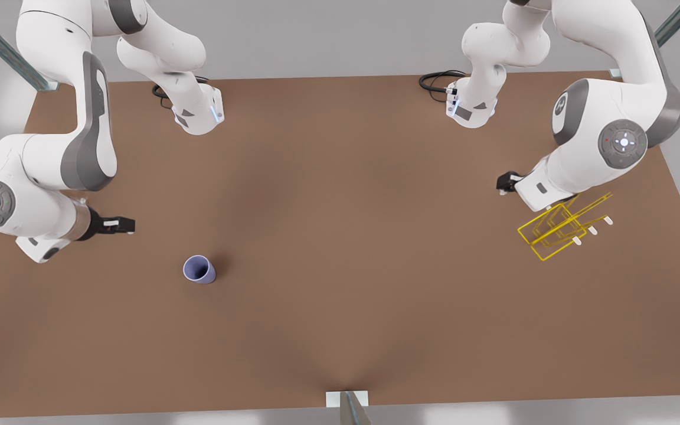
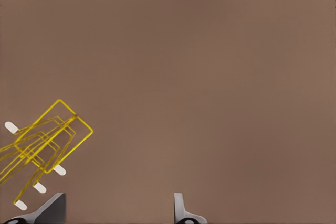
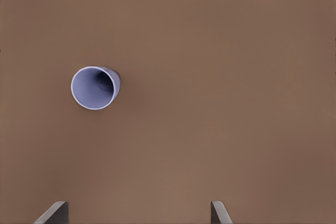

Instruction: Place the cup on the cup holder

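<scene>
cup (image 1: pixel 199 270) upright near my counter's (image 1: pixel 340 236) front-right, right tool (image 1: pixel 123 224) wide above it and empty, cup holder (image 1: pixel 558 229) by the left edge, left tool (image 1: pixel 504 183) wide beside it

Matt brown table (image 1: pixel 340 236), smooth cup (image 1: pixel 199 270)

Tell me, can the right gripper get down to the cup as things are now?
Probably yes. The right gripper is open and near the upright cup, with only bare table between and around them.
</scene>
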Tool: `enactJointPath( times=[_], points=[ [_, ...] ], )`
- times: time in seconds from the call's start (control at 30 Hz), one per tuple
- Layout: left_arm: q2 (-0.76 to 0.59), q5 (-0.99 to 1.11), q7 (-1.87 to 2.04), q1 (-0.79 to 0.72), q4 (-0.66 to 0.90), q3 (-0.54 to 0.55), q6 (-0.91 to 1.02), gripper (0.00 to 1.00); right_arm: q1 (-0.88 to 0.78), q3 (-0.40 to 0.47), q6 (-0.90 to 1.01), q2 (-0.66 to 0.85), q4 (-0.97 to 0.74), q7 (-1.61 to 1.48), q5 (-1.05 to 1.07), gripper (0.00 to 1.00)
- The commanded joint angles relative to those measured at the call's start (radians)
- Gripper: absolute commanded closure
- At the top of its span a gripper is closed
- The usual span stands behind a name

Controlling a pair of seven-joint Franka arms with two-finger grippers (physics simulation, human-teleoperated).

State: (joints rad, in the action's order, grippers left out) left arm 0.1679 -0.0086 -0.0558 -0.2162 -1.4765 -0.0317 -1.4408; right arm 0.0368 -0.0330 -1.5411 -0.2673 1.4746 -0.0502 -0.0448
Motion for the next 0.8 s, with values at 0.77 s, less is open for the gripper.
enactJointPath(
  times=[0.77],
  points=[
    [0.036, 0.006, 0.014, 0.003, -0.015, 0.001, 0.128, 0.00, -0.178, -0.076, -0.422, -0.286, 0.068, 0.383, 0.026, 0.00]
  ],
)
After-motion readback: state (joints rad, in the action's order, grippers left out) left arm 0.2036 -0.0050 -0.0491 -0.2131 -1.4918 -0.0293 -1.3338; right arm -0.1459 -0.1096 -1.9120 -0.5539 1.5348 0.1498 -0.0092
